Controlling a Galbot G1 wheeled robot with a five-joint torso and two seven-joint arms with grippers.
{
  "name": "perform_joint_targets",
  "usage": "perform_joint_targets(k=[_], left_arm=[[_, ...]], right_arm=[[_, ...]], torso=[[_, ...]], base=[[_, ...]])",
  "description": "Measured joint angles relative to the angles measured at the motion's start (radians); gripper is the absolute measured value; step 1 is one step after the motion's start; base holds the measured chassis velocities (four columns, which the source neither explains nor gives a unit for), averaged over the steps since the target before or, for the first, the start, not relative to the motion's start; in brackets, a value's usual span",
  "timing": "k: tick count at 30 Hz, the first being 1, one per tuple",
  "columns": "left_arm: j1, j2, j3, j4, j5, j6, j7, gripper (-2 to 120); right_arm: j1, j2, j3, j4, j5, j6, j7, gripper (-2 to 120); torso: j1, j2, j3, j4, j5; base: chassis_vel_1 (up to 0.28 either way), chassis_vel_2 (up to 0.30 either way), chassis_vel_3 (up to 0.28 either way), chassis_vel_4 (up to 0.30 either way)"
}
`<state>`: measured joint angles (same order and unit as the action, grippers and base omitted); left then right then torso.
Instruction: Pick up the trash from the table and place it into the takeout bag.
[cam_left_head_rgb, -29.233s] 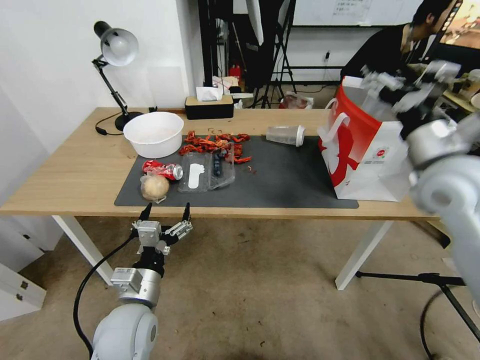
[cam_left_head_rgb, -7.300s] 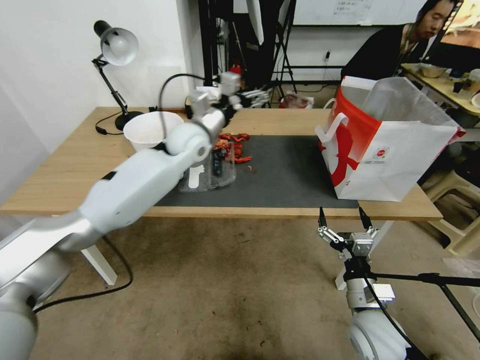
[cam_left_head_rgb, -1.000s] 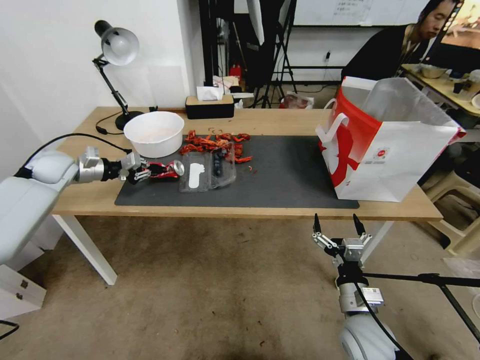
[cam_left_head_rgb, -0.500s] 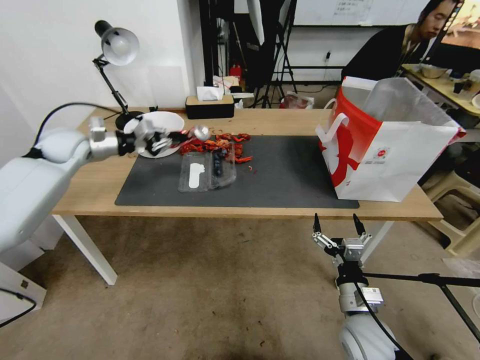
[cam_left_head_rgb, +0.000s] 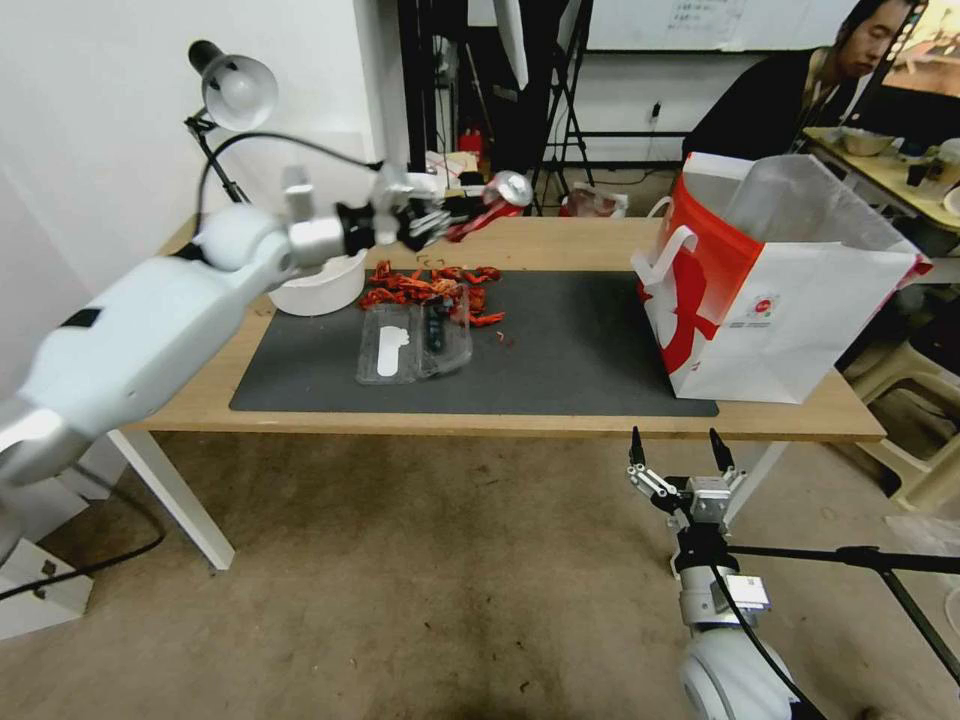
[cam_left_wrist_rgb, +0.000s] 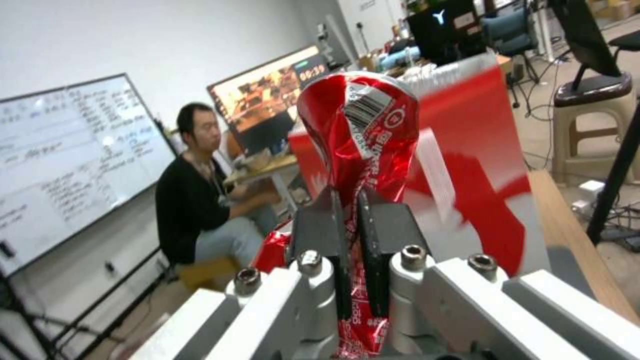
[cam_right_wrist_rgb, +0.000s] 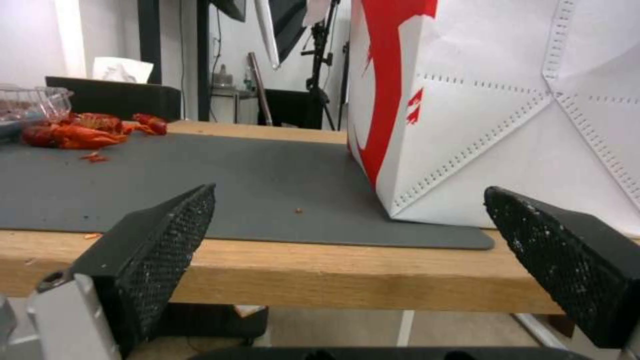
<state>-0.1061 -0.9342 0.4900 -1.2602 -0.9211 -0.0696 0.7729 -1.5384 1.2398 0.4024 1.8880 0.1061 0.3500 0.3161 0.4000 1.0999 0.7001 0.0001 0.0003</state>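
- The main risk was the crushed red can (cam_left_head_rgb: 492, 203) slipping out over the table (cam_left_head_rgb: 590, 245) before reaching the takeout bag (cam_left_head_rgb: 790, 310). In the left wrist view the left gripper (cam_left_wrist_rgb: 352, 235) pinched only the flattened lower end of the can (cam_left_wrist_rgb: 360, 135), with the bulkier top sticking out well past the fingertips, so a swing or jolt could lever it loose.
- A second risk was a miss at the bag. Its clear liner (cam_left_head_rgb: 800, 205) stood up above the mouth, and a low carry could catch the liner or the near white handle (cam_left_head_rgb: 672, 252) and tip or shift the bag.
- The red food leftovers (cam_left_head_rgb: 430, 287) and the open clear tray (cam_left_head_rgb: 415, 340) lay on the dark mat (cam_left_head_rgb: 560, 350) below the path; a dropped can would likely scatter them.
- The left arm reached out long and high from the left, over the white bowl (cam_left_head_rgb: 315, 290), with the left gripper (cam_left_head_rgb: 440, 222) clenched on the can above the far side of the table, well left of the bag.
- The right gripper (cam_left_head_rgb: 677, 462) hung parked below the near table edge, fingers spread wide and holding nothing.
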Motion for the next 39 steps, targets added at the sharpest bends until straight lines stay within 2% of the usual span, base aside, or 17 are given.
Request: perform_joint_targets(k=[2,3,6,8,10,23,30,34,39], left_arm=[[-0.074,-0.094,0.039,0.064,-0.001,-0.001,-0.006,3],[-0.074,-0.094,0.039,0.064,-0.001,-0.001,-0.006,3],[-0.142,-0.196,0.074,0.116,-0.010,-0.002,-0.026,3],[-0.154,-0.212,0.081,0.122,-0.014,-0.002,-0.031,3],[-0.195,-0.265,0.109,0.144,-0.026,-0.001,-0.046,3],[-0.278,-0.429,0.191,0.211,-0.064,0.009,-0.082,3],[-0.289,-0.571,0.220,0.319,-0.051,0.002,-0.079,3],[-0.281,-0.616,0.232,0.364,-0.036,-0.011,-0.075,3],[-0.267,-0.640,0.250,0.390,-0.023,-0.018,-0.075,3]], right_arm=[[0.000,0.006,0.004,0.000,-0.002,0.002,0.000,100],[0.000,0.006,0.004,0.000,-0.002,0.002,0.000,100],[-0.001,0.012,0.006,-0.001,-0.005,0.004,0.001,100],[-0.001,0.012,0.006,-0.001,-0.006,0.004,0.001,100],[0.000,0.014,0.006,-0.003,-0.006,0.004,0.001,100],[0.007,0.019,0.002,-0.009,-0.007,0.007,0.001,100],[0.005,0.020,0.003,-0.014,-0.005,0.015,0.000,100],[0.006,0.021,0.003,-0.013,-0.005,0.015,0.000,100],[0.009,0.023,0.002,-0.013,-0.005,0.015,0.000,100]], torso=[[0.000,0.000,0.000,0.0002,0.0002],[0.000,0.000,0.000,0.0002,0.0002],[0.000,0.000,0.000,-0.0007,0.0003],[0.000,0.000,0.000,-0.0009,0.0005],[0.000,0.000,0.000,-0.0001,-0.0001],[0.000,0.000,0.000,0.0000,0.0000],[0.000,0.000,0.000,-0.0003,0.0000],[0.000,0.000,0.000,-0.0001,0.0000],[0.000,0.000,0.000,0.0001,-0.0002]], base=[[0.000,0.000,0.000,0.000],[0.000,0.000,0.000,0.000],[0.000,0.000,0.000,0.000],[0.000,0.000,0.000,0.000],[0.000,0.000,0.000,0.000],[0.000,0.000,0.000,0.000],[0.000,0.000,0.000,0.000],[0.000,0.000,0.000,0.000],[0.000,0.000,0.000,0.000]])
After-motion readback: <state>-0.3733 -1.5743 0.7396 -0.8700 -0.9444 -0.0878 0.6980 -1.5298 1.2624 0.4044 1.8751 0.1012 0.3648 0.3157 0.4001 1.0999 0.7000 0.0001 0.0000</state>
